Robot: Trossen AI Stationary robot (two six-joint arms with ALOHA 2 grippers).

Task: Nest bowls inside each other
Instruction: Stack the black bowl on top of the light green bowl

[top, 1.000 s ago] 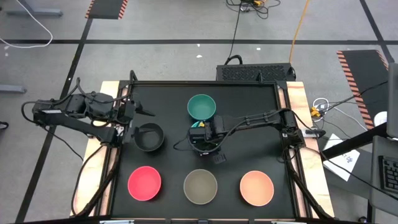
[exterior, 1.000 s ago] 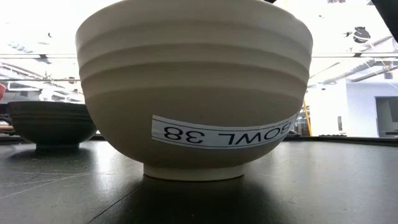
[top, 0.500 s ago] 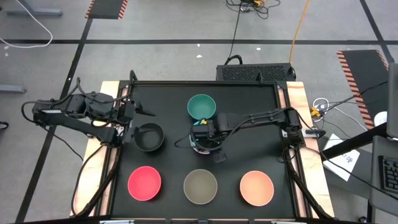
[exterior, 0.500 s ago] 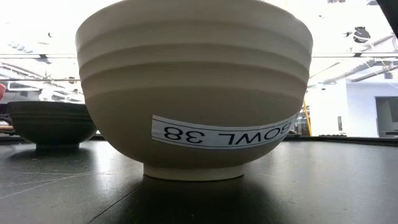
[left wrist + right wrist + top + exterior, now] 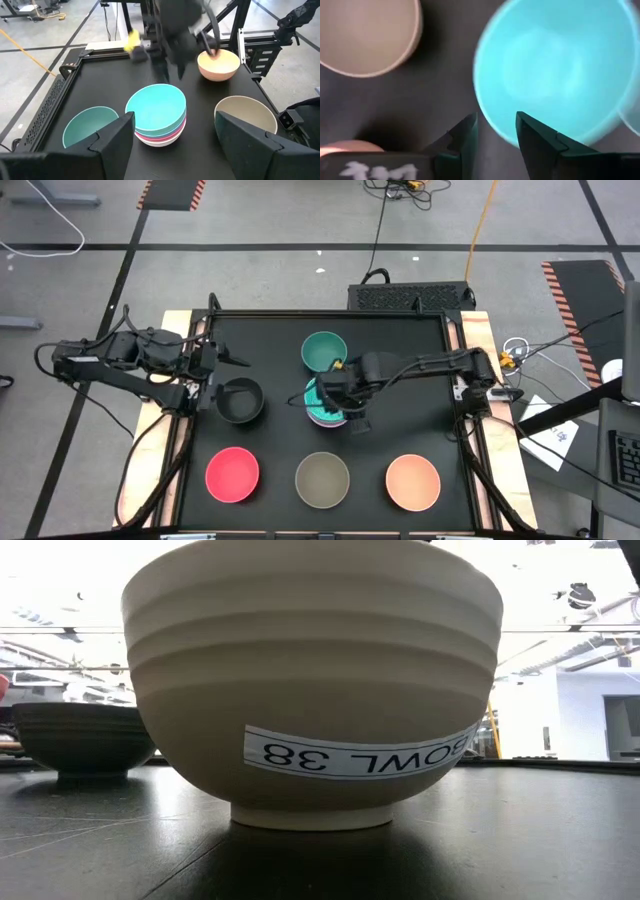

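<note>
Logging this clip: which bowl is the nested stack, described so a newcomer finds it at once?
On the black table, look at the middle, just in front of the lone teal bowl, where the right gripper hangs. The stack is the only layered one: light blue on top, pink and white rims beneath.

Light blue bowl (image 5: pixel 156 110), black table (image 5: pixel 400 370)

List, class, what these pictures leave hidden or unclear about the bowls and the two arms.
- Stack of bowls: the left wrist view shows light blue, pink and white layers; deeper ones are hidden inside.
- Low view: the olive-grey bowl fills it, hiding the stack and both arms.
- Right gripper: blurred in the left wrist view; the high view is too small to show its fingers.
- Black bowl: its contents are too dark to tell.
</note>
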